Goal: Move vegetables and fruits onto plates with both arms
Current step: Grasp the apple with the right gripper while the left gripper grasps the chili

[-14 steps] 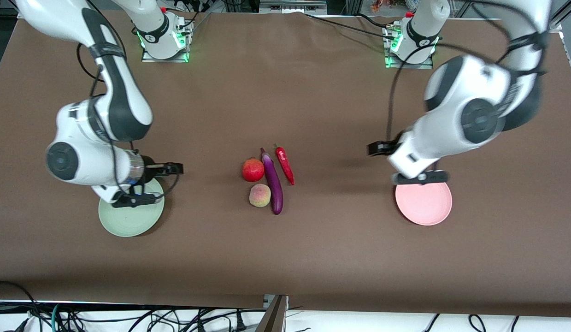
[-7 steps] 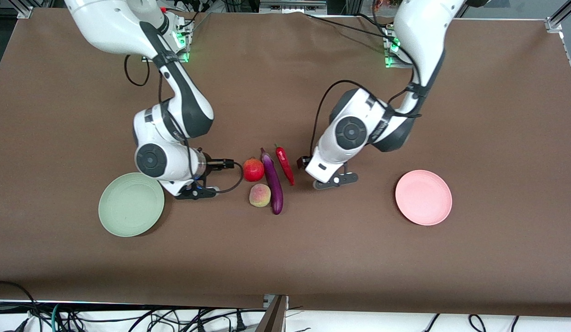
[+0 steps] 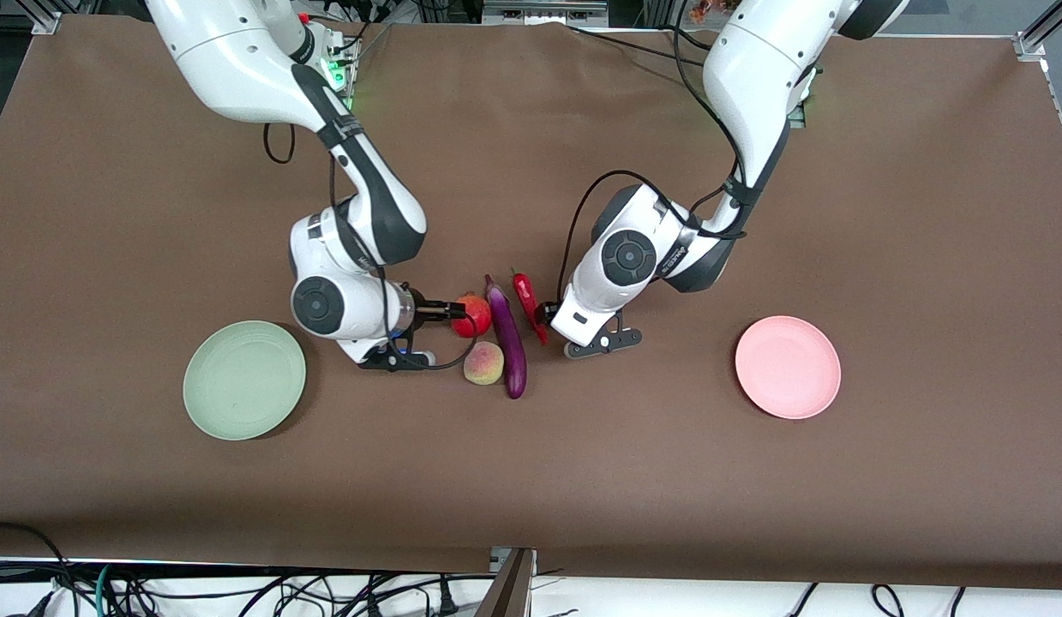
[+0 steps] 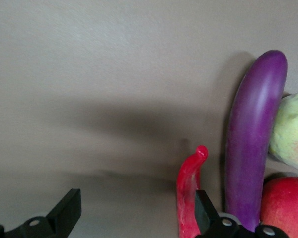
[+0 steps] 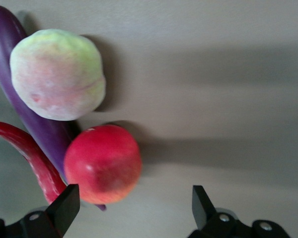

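I am looking down at a wide brown table cover [image 3: 531, 480] lying flat across the whole work surface. Black cables [image 3: 239, 591] are trailing in loops along the white floor strip below the edge closest to the front camera. A grey metal post [image 3: 509, 583] is sticking up at the middle of that edge. Silver frame corners [image 3: 1032, 43] are showing at the upper edge.

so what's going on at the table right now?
Both arms are at the produce cluster mid-table, nothing picked yet. The right gripper, open, is by the pomegranate; the left gripper, open, is by the chili pepper. The eggplant lies between those two, with the peach beside it. The mint green plate and pink plate hold nothing.
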{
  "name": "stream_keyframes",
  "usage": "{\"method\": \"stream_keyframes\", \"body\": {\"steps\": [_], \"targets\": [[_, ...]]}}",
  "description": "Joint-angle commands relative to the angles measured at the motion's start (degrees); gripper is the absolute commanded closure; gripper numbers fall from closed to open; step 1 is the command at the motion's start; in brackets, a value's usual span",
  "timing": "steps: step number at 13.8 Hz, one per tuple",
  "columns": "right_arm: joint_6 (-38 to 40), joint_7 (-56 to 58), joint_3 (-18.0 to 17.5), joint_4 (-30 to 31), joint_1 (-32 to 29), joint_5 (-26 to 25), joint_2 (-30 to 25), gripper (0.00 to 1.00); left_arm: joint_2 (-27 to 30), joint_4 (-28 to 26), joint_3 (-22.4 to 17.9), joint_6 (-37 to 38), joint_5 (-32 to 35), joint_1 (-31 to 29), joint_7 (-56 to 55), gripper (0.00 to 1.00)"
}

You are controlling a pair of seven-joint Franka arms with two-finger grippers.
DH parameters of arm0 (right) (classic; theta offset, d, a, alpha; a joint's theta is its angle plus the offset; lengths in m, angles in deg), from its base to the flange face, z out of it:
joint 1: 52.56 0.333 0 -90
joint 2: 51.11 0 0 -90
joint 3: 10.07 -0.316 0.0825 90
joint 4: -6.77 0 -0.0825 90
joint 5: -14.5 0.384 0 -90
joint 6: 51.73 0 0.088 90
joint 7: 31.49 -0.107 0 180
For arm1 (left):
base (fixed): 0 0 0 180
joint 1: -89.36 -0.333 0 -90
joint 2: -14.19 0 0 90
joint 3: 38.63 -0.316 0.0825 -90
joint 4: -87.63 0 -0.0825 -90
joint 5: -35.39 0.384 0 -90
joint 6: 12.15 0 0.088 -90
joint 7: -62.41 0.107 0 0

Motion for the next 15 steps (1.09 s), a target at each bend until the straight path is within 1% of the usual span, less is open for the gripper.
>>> {"method": "stream_keyframes", "body": {"steps": [1, 6, 8, 10, 11, 12, 14, 15], "targets": [[-3.3, -1.4, 0.4, 0.7, 1.6, 1.4, 0.9, 0.00, -1.9, 0.8, -0.8, -2.7, -2.1, 3.7, -0.3, 0.00], [-5.2, -1.4, 0.4, 0.7, 2.9, 4.1, 2.2, 0.00, -4.2, 0.5, -0.8, -6.9, -2.0, 5.1, -2.3, 0.00], [-6.2, -1.7, 0.4, 0.6, 3.2, 4.4, 2.7, 0.00, -5.5, 0.6, -0.8, -6.9, -2.0, 5.1, -2.3, 0.12], [-7.2, -3.1, 0.4, 0.6, 3.6, 4.5, 2.9, 0.00, -5.9, 0.6, -0.8, -6.9, -1.9, 5.2, -2.3, 0.17], [-7.5, -3.1, 0.4, 0.6, 3.8, 4.5, 3.4, 0.00, -5.9, 0.6, -0.8, -6.9, -1.9, 5.2, -2.3, 0.23], [-8.3, -3.4, 0.4, 0.6, 4.0, 4.6, 3.7, 0.00, -6.0, 0.6, -0.8, -6.9, -1.8, 5.2, -2.3, 0.26], [-8.9, -4.2, 0.4, 0.6, 4.1, 4.6, 4.3, 0.00, -5.9, 0.7, -0.8, -6.9, -1.7, 5.2, -2.2, 0.44], [-8.9, -4.2, 0.5, 0.6, 4.1, 4.6, 4.3, 0.00, -5.9, 0.7, -0.8, -6.9, -1.6, 5.2, -2.2, 0.46]]}}
